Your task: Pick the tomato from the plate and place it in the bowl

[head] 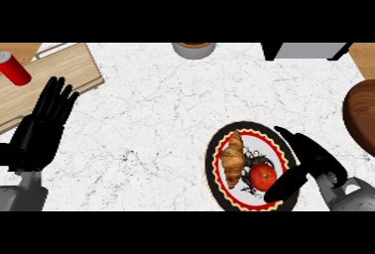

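White marble-veined table (161, 114): carries all items listed below.

Oval plate with black rim, red scalloped border and white centre (219, 149): lies at lower right of the table. Holds two items side by side.

Round red tomato with dark green stem (262, 174): rests on the plate, in its lower right part, on a black spidery pattern. It is not lifted.

Golden-brown croissant (233, 158): lies lengthwise on the left half of the plate, just beside the tomato.

Robot's right hand (315, 161): black, enters from the lower right edge on a grey forearm. It hangs over the plate's right rim. The fingers (293, 136) are spread and reach up along the rim; the thumb (282, 187) extends down and left, just beside the tomato's lower right. Nothing is pinched; contact with the tomato cannot be told.

Robot's left hand (36, 136): black, at the left edge, resting flat and open, its fingers straight, pointing up, slightly apart. It holds nothing.

Dark brown wooden bowl (360, 116): at the right edge, partly cut off, apart from the plate.

Light wooden board (58, 74): upper left corner.

Red cylindrical can with white top (15, 69): stands upright on the board.

Grey round container (195, 49): top edge, centre, partly cut off.

Grey and black box-like object (307, 50): top right, partly cut off.
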`<state>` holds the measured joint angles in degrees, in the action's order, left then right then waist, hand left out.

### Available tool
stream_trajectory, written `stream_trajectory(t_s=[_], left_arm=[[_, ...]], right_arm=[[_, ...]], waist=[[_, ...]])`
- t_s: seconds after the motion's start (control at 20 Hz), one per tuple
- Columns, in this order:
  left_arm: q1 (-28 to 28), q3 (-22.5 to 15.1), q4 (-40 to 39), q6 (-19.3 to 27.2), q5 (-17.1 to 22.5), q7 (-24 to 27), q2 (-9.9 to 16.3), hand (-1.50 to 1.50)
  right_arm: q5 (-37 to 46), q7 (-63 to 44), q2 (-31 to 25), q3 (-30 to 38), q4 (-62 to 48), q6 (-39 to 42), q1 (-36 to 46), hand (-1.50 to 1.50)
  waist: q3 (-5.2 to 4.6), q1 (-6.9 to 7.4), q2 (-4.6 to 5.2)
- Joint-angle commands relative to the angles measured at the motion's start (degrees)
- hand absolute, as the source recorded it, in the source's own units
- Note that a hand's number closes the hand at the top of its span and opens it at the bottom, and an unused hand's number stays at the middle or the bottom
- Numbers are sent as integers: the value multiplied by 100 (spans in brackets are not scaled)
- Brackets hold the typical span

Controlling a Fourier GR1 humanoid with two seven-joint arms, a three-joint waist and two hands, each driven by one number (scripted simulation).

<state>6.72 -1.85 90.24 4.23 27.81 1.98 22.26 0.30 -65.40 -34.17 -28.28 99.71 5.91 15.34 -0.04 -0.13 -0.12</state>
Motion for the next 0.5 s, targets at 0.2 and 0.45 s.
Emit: stream_trajectory(t_s=[0.2, 0.45], left_arm=[[-222, 27, 245, 6, -290, -59, -249, 0], [236, 382, -47, -244, -119, -343, -133, 0]], right_arm=[[945, -326, 582, -11, -240, -153, -277, -150], [992, -173, 724, 119, -440, 240, -380, -150]], waist=[[4, 33, 6], [3, 9, 13]])
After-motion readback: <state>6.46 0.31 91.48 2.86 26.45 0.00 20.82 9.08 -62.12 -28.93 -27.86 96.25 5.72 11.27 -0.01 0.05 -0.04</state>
